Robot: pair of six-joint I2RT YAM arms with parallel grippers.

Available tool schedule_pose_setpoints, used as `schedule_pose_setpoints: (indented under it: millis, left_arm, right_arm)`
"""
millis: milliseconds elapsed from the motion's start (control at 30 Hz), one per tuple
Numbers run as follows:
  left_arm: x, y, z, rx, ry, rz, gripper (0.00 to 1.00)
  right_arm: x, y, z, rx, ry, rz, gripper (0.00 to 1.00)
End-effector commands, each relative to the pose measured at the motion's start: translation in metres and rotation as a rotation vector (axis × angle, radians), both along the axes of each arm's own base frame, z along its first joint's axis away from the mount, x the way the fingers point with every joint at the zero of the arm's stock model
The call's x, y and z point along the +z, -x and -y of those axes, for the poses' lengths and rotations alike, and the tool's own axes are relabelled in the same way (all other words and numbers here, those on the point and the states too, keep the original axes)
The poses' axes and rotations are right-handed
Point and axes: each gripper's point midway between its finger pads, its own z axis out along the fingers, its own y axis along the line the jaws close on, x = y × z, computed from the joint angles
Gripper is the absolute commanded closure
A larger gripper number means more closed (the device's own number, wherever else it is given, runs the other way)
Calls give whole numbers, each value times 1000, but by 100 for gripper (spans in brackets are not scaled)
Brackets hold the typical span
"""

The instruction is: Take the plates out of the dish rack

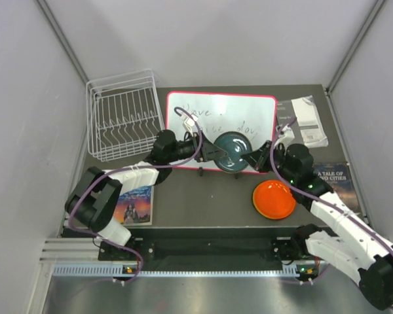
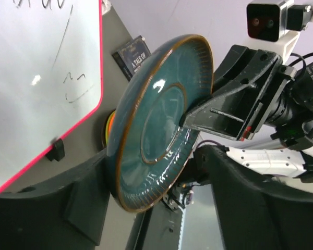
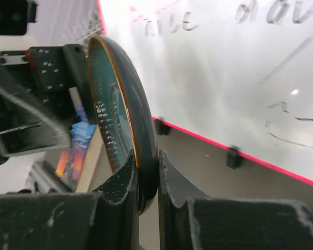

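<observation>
The dark teal plate [image 1: 233, 152] is held tilted, face up, above the front edge of the whiteboard [image 1: 221, 124]. My right gripper [image 3: 157, 161] is shut on its rim; in the top view this gripper [image 1: 255, 159] is at the plate's right. My left gripper [image 2: 156, 156] is open around the plate [image 2: 156, 120]: one finger touches its back, the other stands apart. In the top view the left gripper [image 1: 209, 152] is at the plate's left. The orange plate [image 1: 274, 199] lies flat on the lime green plate on the table at front right. The white wire dish rack [image 1: 123, 116] at back left holds no plates. The red plate is not visible.
A book [image 1: 134, 204] lies at front left beside the left arm. Another book [image 1: 334, 175] and papers [image 1: 308, 121] lie on the right. Grey walls close in both sides.
</observation>
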Motion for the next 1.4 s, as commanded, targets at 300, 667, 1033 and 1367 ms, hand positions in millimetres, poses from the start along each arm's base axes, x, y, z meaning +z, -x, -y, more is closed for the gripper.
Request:
schedule_pose_setpoints:
  millis: [300,667,1033,1367]
  left_arm:
    - [31,-41,-45,211,-204,281,1]
    - [41,-58,-102,482,-457,395,1]
    - [34,-52,-114,525,-468,379,1]
    - [23,-58,-117,546,-497,357,1]
  right_arm:
    - [-7,39,111,-493,173,-161,100]
    - [-65,93,150,-680,198,-421,100]
    - [-96,108,153,-684,215,-491,100]
    - [-120,109,142,-646,212,-545,95]
